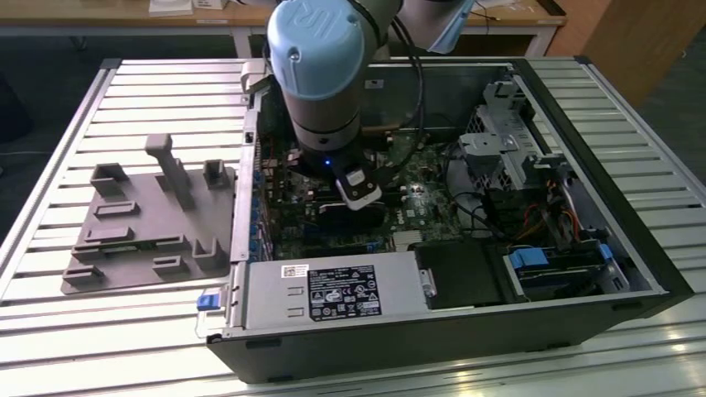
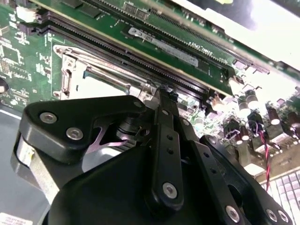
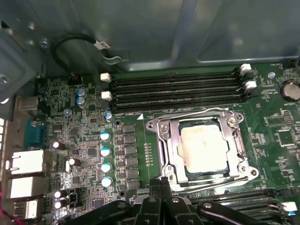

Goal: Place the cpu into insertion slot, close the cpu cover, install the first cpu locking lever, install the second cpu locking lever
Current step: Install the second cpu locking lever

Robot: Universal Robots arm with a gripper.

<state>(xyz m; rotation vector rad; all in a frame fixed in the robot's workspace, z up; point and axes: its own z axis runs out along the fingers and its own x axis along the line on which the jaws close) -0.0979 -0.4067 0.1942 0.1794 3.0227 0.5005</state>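
Cpu (image 3: 205,144) sits in the slot (image 3: 174,169) on the green board (image 3: 276,154), its pale metal top showing through the cut-out of the cover (image 3: 236,140), which lies flat over it. Fingers (image 3: 161,183) are pressed together, tips just beside the slot's near rim; in the second wrist view the fingers (image 2: 161,99) meet at the socket frame. Long black memory slots (image 3: 178,86) lie beyond the cpu. Around it stands the open computer case (image 1: 617,273) on a slatted worktop (image 1: 66,331).
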